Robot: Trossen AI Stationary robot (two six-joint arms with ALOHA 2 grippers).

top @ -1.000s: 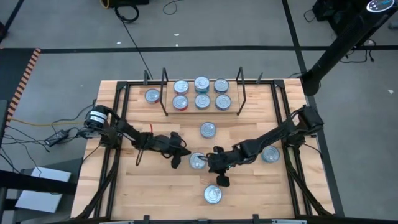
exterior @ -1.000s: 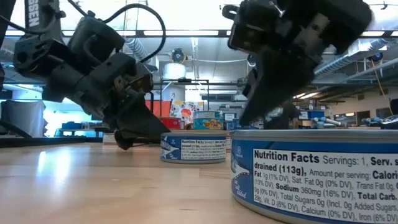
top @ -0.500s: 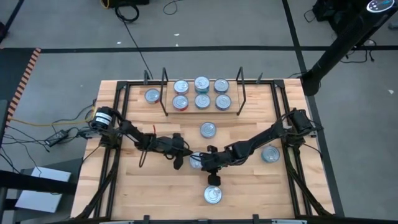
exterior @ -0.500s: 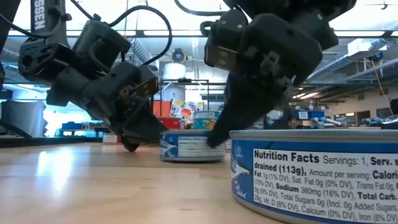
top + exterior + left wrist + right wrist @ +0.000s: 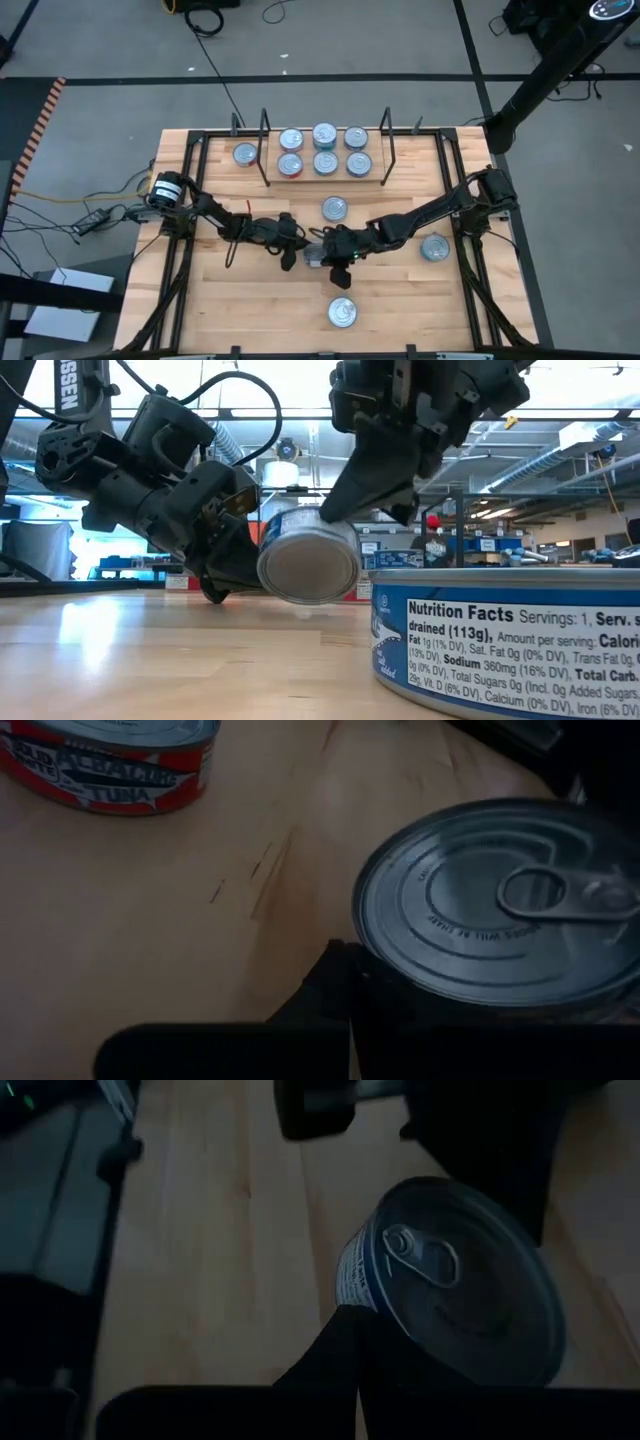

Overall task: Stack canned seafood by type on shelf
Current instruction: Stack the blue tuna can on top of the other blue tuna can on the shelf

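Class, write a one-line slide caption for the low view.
Both shut grippers, left and right, flank a tilted tuna tin, bare bottom toward the camera, on the wooden table.

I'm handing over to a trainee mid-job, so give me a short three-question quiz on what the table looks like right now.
1. True or false: the tin between the two grippers lies flat on the table.
2. How many tins stand on the shelf?
A. four
B. six
C. eight
3. Fill in: the tin just outside the shelf's end frame is on the ____ arm's side.

Key
1. False: in the low view it is tipped up on edge, a round face towards the camera, with the shut left gripper and the shut right gripper pressing on it from either side.
2. B.
3. left.
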